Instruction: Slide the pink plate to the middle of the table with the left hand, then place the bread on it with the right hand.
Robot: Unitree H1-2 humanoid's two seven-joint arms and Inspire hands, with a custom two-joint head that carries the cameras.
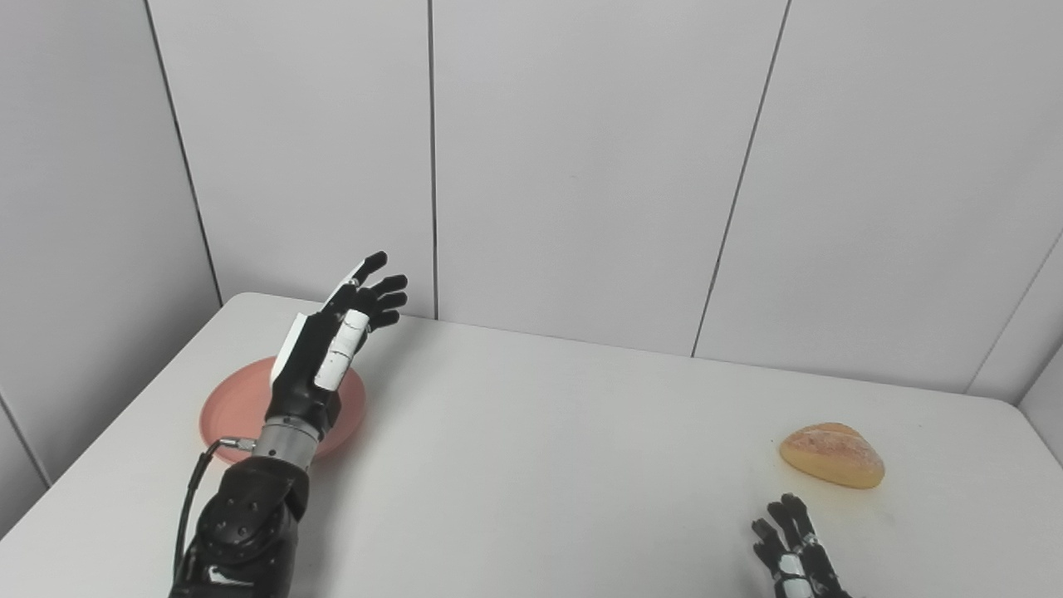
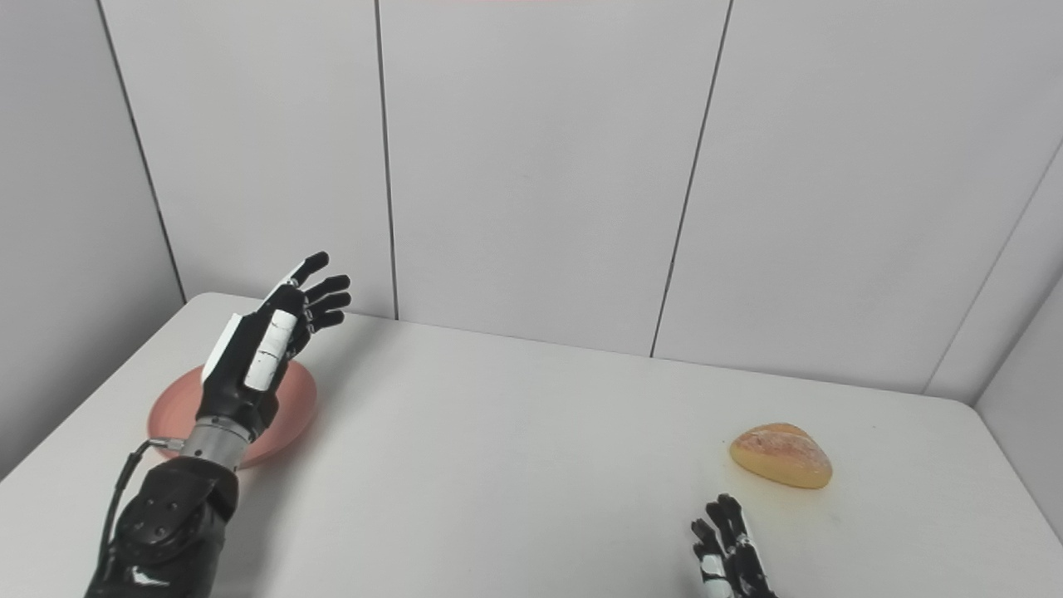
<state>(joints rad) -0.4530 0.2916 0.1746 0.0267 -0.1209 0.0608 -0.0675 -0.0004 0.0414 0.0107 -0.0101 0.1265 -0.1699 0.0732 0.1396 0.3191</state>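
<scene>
The pink plate (image 1: 237,403) lies at the left side of the white table (image 1: 540,448). My left hand (image 1: 336,340) is raised above the plate's right part, fingers spread and pointing up and away, holding nothing; it hides part of the plate. The bread (image 1: 832,454), a golden-brown roll, rests on the table at the right. My right hand (image 1: 793,548) sits low at the bottom edge, just short of the bread, fingers apart and empty. The same scene appears in the right eye view, with the plate (image 2: 178,403), left hand (image 2: 270,336), bread (image 2: 781,454) and right hand (image 2: 727,552).
Grey panelled walls (image 1: 581,166) close off the table's far edge and both sides. A wide stretch of bare tabletop lies between the plate and the bread.
</scene>
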